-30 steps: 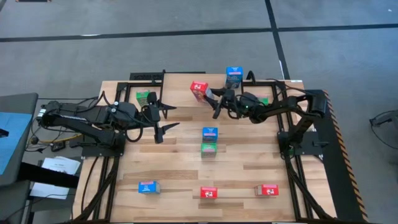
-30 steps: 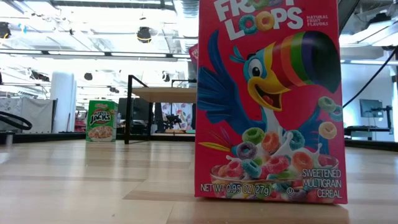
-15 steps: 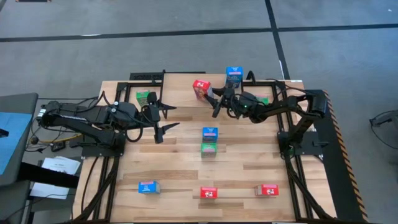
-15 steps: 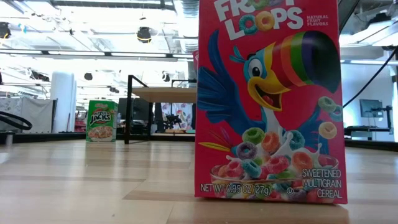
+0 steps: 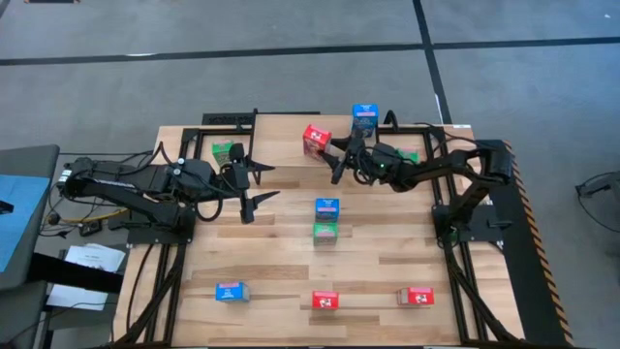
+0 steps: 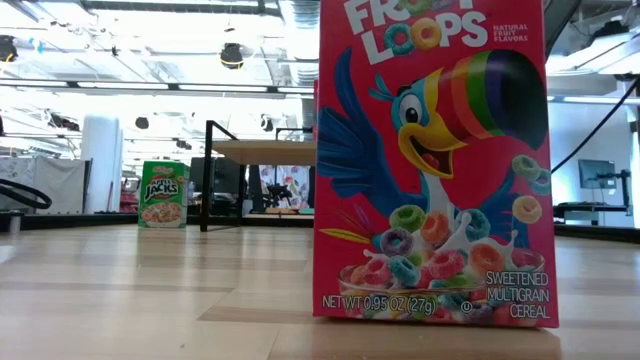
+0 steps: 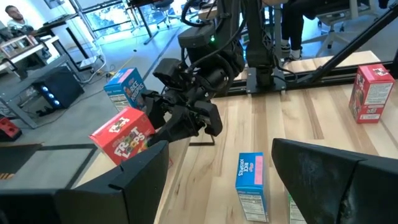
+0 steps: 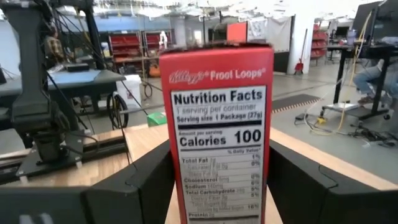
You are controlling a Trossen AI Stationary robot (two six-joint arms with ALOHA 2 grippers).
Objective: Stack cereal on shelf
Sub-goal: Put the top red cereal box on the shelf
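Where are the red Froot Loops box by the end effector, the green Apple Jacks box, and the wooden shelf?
Red Froot Loops box [image 8: 216, 137], right wrist view, nutrition panel.
Green Apple Jacks box [image 6: 163, 194], low view, printed front.
Wooden shelf [image 6: 262, 150], low view, board's front edge.

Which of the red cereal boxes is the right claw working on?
The red box on the shelf, between the right claw fingers. The other two red boxes stand far off along the table's near edge.

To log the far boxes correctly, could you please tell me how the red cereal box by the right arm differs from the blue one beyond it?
The red box is tilted, while the blue box stands upright. The red box is at the right pincer, while the blue box stands clear of it. The red box reads Froot Loops, and the blue box has different print. Both are small printed cereal boxes of similar size.
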